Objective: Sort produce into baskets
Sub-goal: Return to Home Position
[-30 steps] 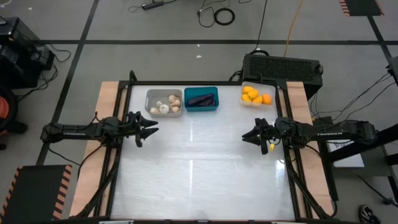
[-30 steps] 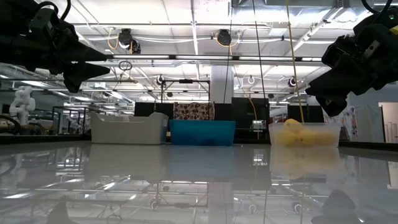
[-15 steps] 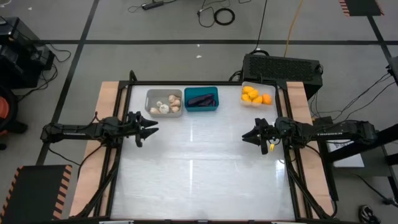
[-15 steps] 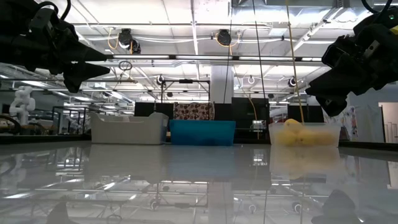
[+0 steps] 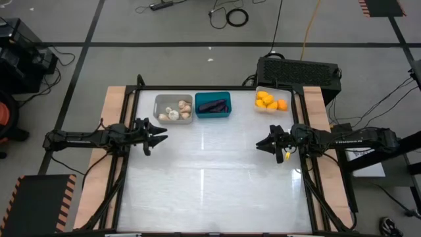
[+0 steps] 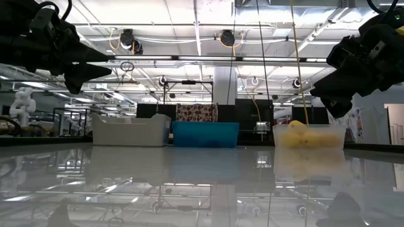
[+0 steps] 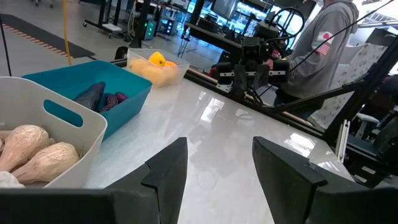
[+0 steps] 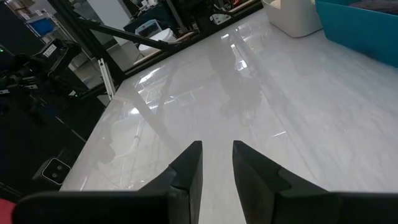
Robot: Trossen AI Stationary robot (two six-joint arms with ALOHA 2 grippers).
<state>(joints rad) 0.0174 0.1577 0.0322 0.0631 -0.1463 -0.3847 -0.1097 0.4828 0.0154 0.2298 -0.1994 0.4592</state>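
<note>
Three tubs stand in a row near the table's far edge. The light grey tub (image 5: 173, 108) holds pale beige bulbs (image 7: 31, 149). The teal tub (image 5: 213, 105) holds dark purple vegetables (image 7: 96, 96). The clear tub (image 5: 272, 100) holds yellow-orange fruits (image 7: 155, 62). My left gripper (image 5: 162, 137) hovers open and empty at the table's left side, short of the grey tub. My right gripper (image 5: 260, 143) hovers mostly shut and empty at the table's right side, nearer than the clear tub.
A black box with cables (image 5: 299, 71) sits behind the table's far right corner. The white tabletop (image 5: 210, 171) stretches between the two arms. A person in a grey top (image 7: 329, 50) stands beyond the table's right side in the left wrist view.
</note>
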